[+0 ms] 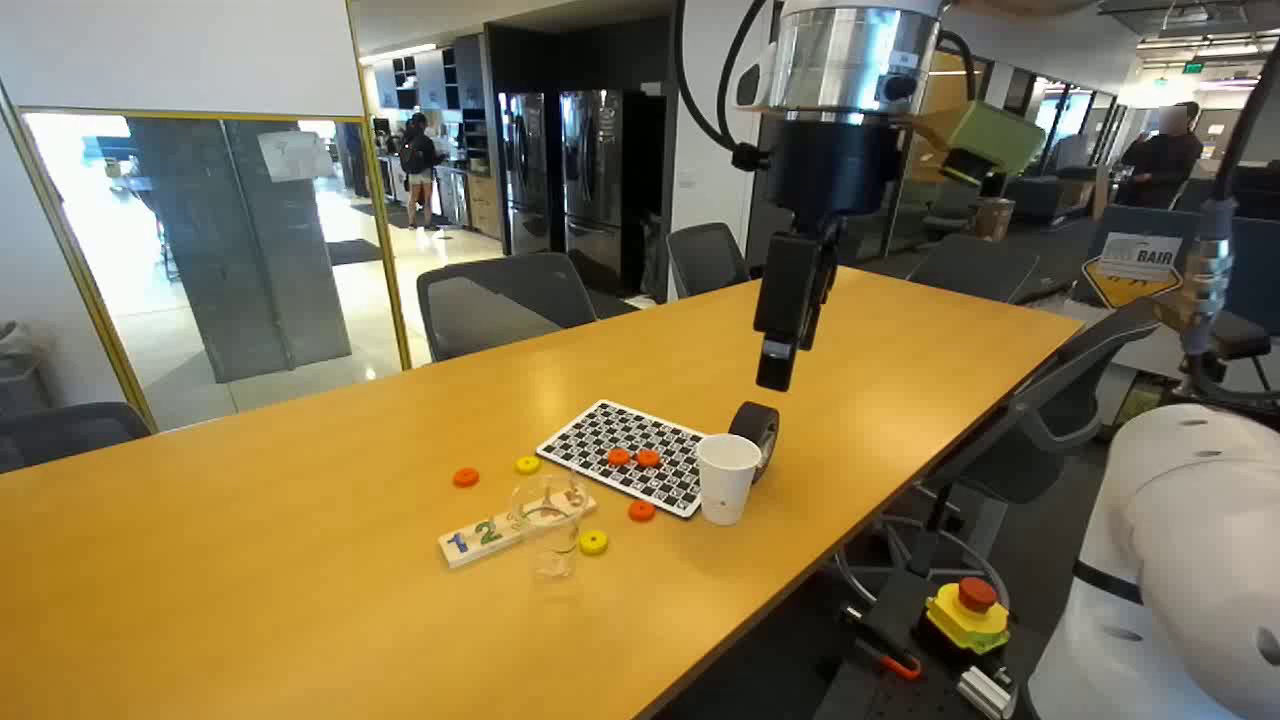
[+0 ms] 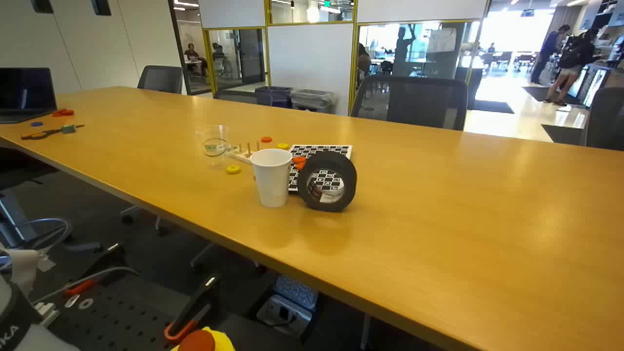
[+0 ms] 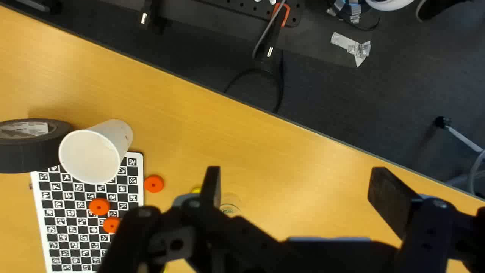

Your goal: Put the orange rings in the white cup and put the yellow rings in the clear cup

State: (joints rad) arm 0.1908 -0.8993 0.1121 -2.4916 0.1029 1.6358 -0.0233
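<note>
wrist view: the gripper stands with its dark, blocky, flat-faced jaws spread wide; smooth tabletop shows between them. the white cup is opaque, plain and tapered, with a round rim; it stands upright near a corner of the checkered mat. a thick, matte, dark roll of tape stands on edge just beside the cup. orange rings are thick discs with a small central hole: two lie on the mat, one just off its edge.

in an exterior view, the yellow rings, of the same disc shape, lie on the tabletop: one near a mat corner, one just beside the clear cup. the clear cup is transparent and colourless, legible chiefly by curved highlights, partly in front of a pale wooden strip bearing coloured numerals. a fourth orange ring lies past the mat corner, apart from the mat.

in an exterior view, slim pegs rise from the strip. the roll of tape shows an annular face and pale core; a dark-screened laptop stands on the tabletop, well apart.
</note>
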